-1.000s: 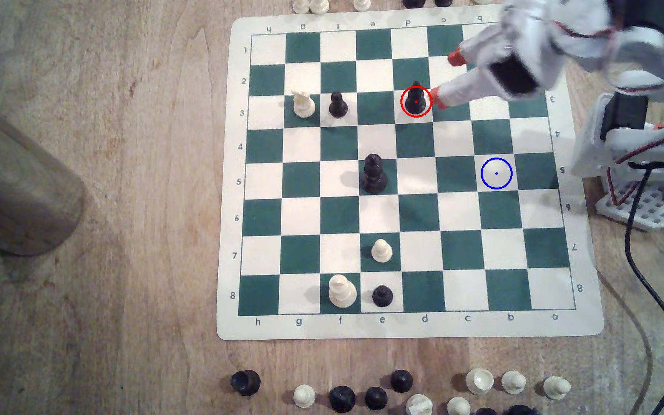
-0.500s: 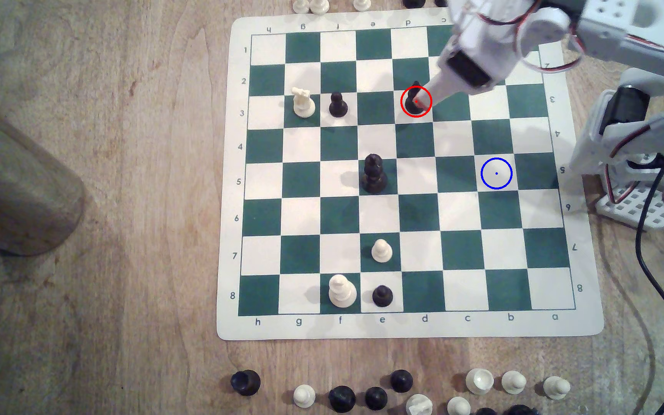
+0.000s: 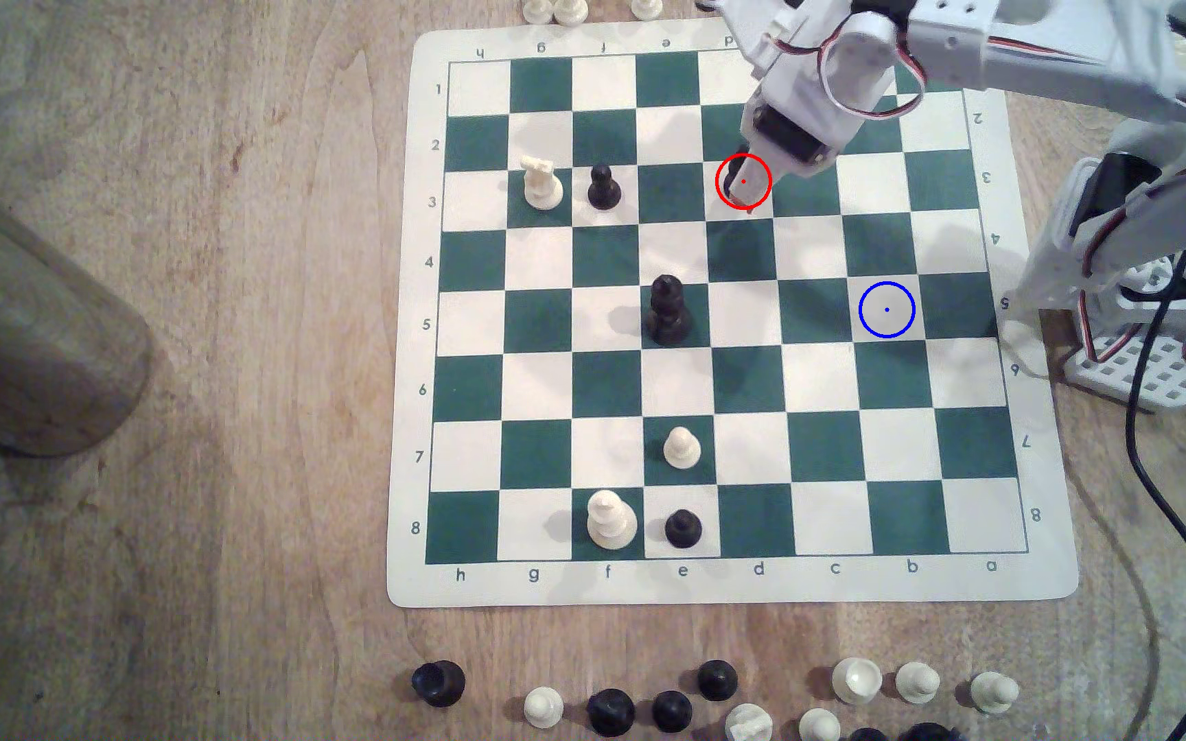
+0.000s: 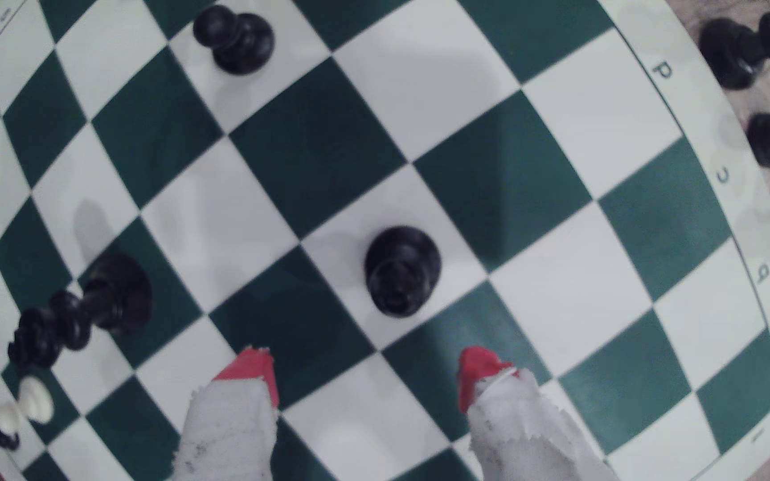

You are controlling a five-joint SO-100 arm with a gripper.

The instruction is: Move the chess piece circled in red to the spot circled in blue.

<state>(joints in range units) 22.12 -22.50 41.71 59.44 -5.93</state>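
Over the last second the gripper has been swung in above the black bishop, which is still seated in the red ring on its white square. The red-tipped fingers are spread wide, nothing held. A descent is judged next; the blue-ringed square waits well apart.

Standing upright on a cream-white square inside the red ring: black chess piece with round base and slim top, half hidden in the exterior view. Lying bare well apart toward the exterior view's right: cream-white spot, ringed in blue with a centre dot.
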